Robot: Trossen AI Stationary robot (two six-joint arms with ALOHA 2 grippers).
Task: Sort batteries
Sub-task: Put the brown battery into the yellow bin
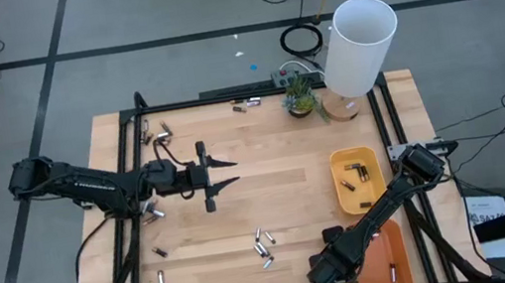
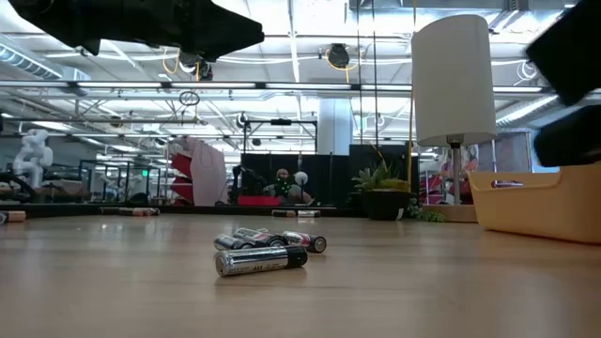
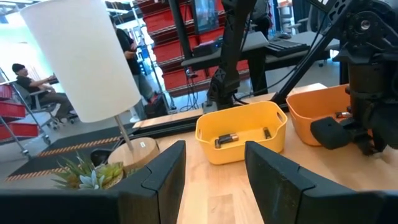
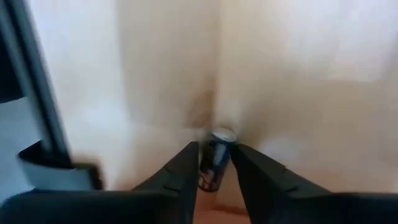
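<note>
Left edge of the table (image 1: 277, 173): a few batteries (image 1: 150, 214) lie just beside the left arm, under its forearm, with more near the front-left corner and others at the back-left edge by the frame.

Left gripper (image 1: 229, 174): raised above the table's left-centre, pointing toward the right side. Its fingers (image 3: 163, 177) are spread with nothing between them. Straight ahead of it, well apart, stands the yellow tray (image 3: 241, 134), which holds a few cells; the orange tray (image 3: 318, 109) sits just beside that tray.

Centre: a small cluster of batteries (image 1: 264, 248) lies forward of the left gripper, toward the table's front edge, between the two grippers. In the low view the same cluster (image 2: 262, 253) rests flat on the wood, the nearest cell silvery with a dark end.

Back of the table: a lamp (image 1: 359, 48) with a white shade and a small plant (image 1: 299, 94) stand beyond the yellow tray (image 1: 358, 181).

Right gripper (image 1: 321, 276): low at the front edge, just beside the orange tray (image 1: 388, 257). Its wrist view shows a dark-bodied battery (image 4: 216, 163) with a silvery end standing between the two fingers (image 4: 180, 177), which lie close on either side of it; whether they already press on it cannot be told.
</note>
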